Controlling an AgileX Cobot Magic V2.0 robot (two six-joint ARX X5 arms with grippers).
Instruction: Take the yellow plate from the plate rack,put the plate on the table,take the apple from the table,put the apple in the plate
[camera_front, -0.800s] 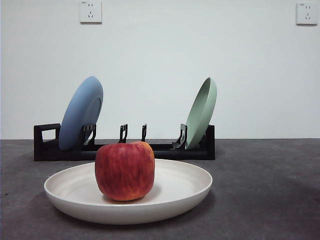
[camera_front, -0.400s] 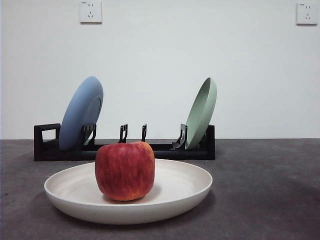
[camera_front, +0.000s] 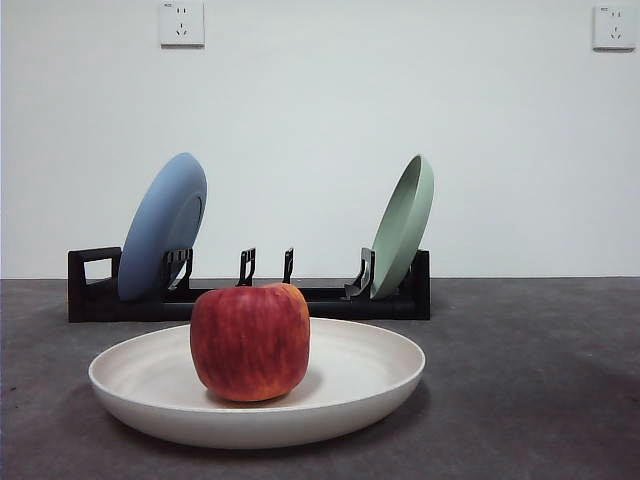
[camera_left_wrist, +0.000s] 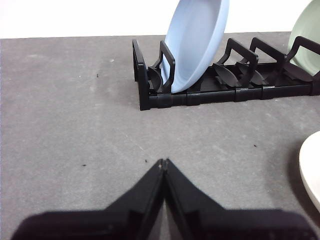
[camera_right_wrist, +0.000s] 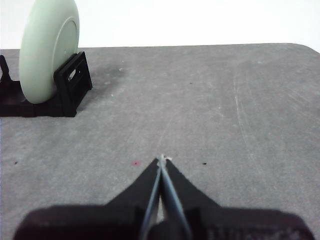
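The task looks finished: the apple sits upright in the middle of the yellow plate, which lies flat on the table near its front edge, just ahead of the plate rack. The rack's middle slots stand bare between the blue plate and the pale green plate. The left gripper and right gripper hang over bare tabletop, jaws pressed together, holding nothing; nothing seems left to do
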